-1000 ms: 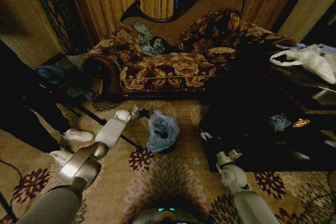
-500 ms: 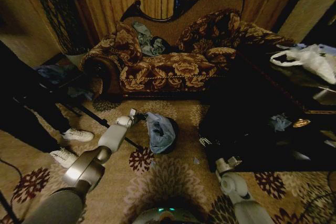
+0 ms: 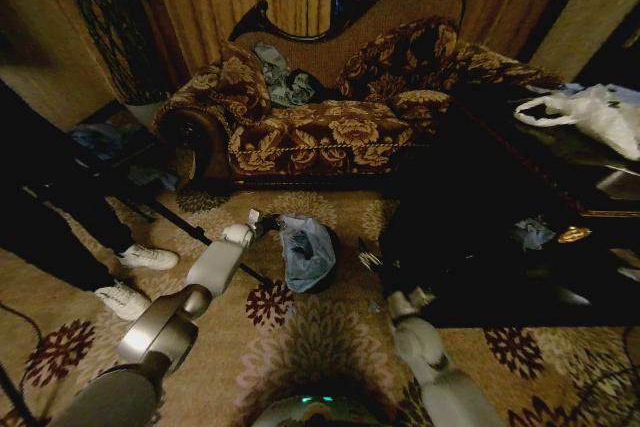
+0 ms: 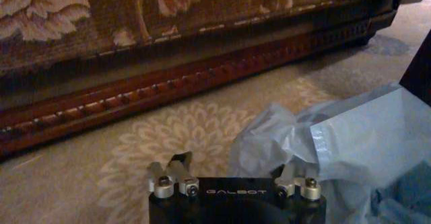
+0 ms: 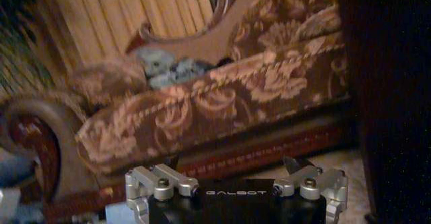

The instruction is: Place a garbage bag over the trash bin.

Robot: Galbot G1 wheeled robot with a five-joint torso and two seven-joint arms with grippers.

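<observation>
The garbage bag [image 3: 306, 250] covers the trash bin [image 3: 325, 272]; left claw [image 3: 262, 221] stands wide beside it, right claw [image 3: 368, 260] wide nearby.

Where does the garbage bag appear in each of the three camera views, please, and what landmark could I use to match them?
Head view: the garbage bag sits on the trash bin at centre, beside the left claw.
Left wrist view: the bag fills the corner beside the claw's mount, on the carpet below the sofa.
Right wrist view: I cannot make it out there.
Shared landmark: the floral sofa with its wooden base.
</observation>
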